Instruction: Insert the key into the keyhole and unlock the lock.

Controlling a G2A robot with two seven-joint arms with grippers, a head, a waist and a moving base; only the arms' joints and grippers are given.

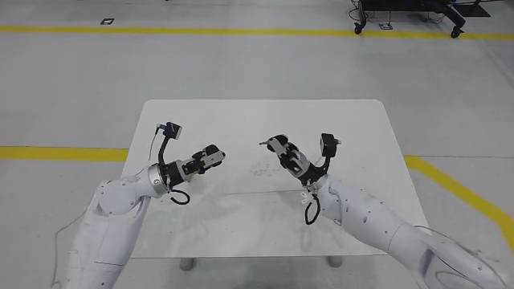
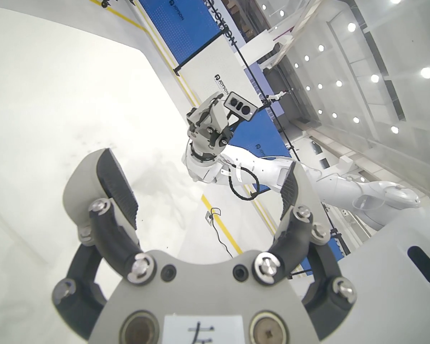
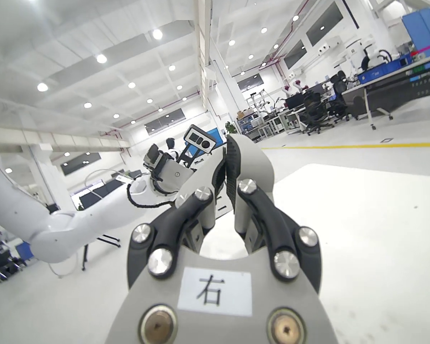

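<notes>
One pale grey floor point(image 1: 241, 64) crossed by yellow lines point(image 1: 201, 30) carries one white bench point(image 1: 241, 120). One dark wheeled frame point(image 1: 414, 0) stands well beyond the bench's far edge. Over the bench are my two arms, the left arm point(image 1: 120, 201) and the right arm point(image 1: 377, 217). They come from the near side and face each other, with a gap of bench top between them. My left tool point(image 1: 217, 156) is spread wide, its two ribbed pads point(image 2: 113, 177) well apart. My right tool point(image 1: 271, 143) has its two pads point(image 3: 233, 161) pressed together. The key sits between them.
</notes>
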